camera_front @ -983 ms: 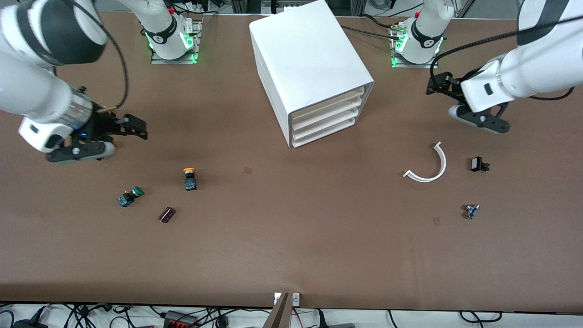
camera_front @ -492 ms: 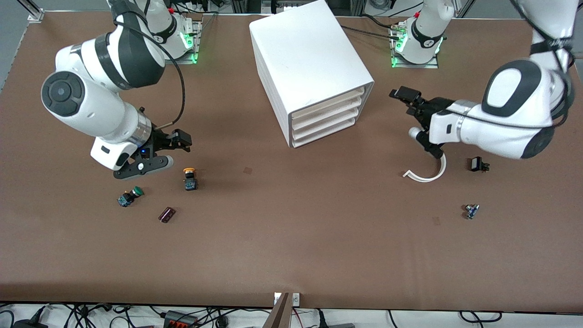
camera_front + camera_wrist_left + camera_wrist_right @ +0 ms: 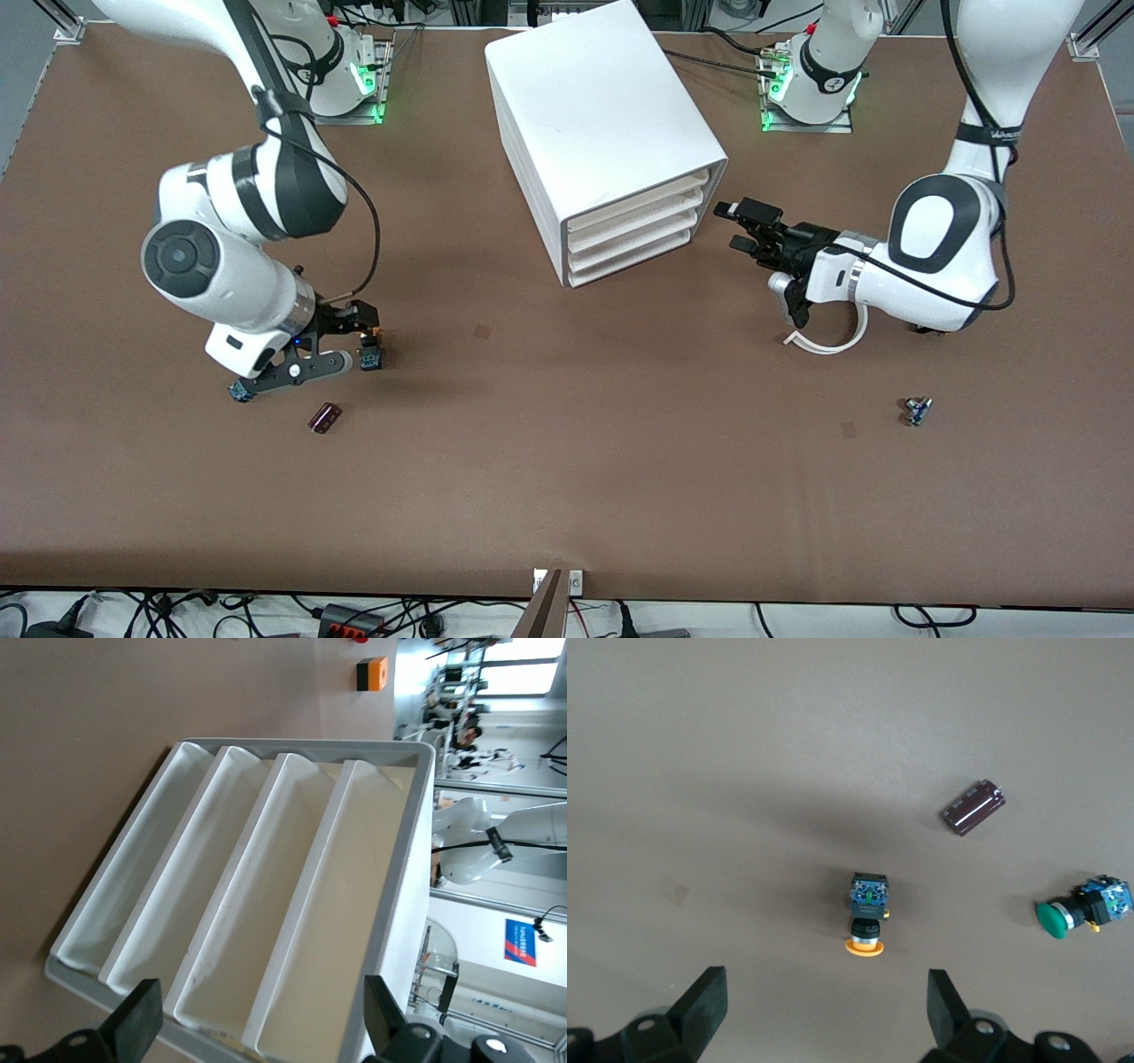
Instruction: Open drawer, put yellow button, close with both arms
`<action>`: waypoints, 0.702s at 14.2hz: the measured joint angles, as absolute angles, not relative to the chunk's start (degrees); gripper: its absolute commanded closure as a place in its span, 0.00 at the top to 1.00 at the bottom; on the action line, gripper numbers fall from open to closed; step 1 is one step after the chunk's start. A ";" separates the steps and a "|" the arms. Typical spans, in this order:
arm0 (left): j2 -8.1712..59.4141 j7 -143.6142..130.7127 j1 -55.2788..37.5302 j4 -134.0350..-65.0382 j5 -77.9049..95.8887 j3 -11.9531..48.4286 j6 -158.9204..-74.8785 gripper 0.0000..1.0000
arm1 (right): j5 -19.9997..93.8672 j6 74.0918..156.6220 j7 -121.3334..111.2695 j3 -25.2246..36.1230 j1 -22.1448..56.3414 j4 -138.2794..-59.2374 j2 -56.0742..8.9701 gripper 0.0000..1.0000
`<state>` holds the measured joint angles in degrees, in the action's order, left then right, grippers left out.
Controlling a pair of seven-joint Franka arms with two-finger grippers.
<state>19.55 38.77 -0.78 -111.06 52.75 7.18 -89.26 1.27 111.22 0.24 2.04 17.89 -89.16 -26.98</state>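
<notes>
The white cabinet (image 3: pixel 594 115) stands at the middle of the table, near the arm bases. All four drawers are shut; the uppermost drawer (image 3: pixel 640 198) also shows in the left wrist view (image 3: pixel 354 904). My left gripper (image 3: pixel 742 227) is open and empty, in front of the drawer fronts and a short gap from them, facing them (image 3: pixel 259 1023). The yellow button (image 3: pixel 371 356) lies on the table toward the right arm's end. My right gripper (image 3: pixel 353 337) is open and empty, well above it, partly hiding it. In the right wrist view the button (image 3: pixel 868 921) lies just ahead of the open gripper (image 3: pixel 824 1001).
A green-capped button (image 3: pixel 1076 908) and a dark maroon cylinder (image 3: pixel 324 417) lie close to the yellow button. A white curved strip (image 3: pixel 833 344) lies under the left arm's wrist. A small blue part (image 3: pixel 917 410) lies nearer the front camera.
Both arms swung in and down. The right gripper moved from the table's end to over the yellow button. The left gripper moved to the cabinet's drawer fronts.
</notes>
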 measured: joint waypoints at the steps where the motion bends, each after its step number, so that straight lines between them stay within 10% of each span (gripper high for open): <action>1: 19.18 40.37 -0.81 -113.45 55.13 7.22 -90.31 1.00 | 1.10 111.33 0.24 2.05 17.86 -89.06 -28.21 1.00; 10: 17.65 47.80 -1.07 -123.85 64.16 11.53 -94.52 0.70 | -1.64 114.31 0.24 2.20 17.60 -88.75 -38.02 1.00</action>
<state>17.65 47.80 -1.07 -123.85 64.16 11.53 -94.52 -1.64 114.31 0.24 2.20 17.60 -88.75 -38.02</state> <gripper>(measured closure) 0.229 0.000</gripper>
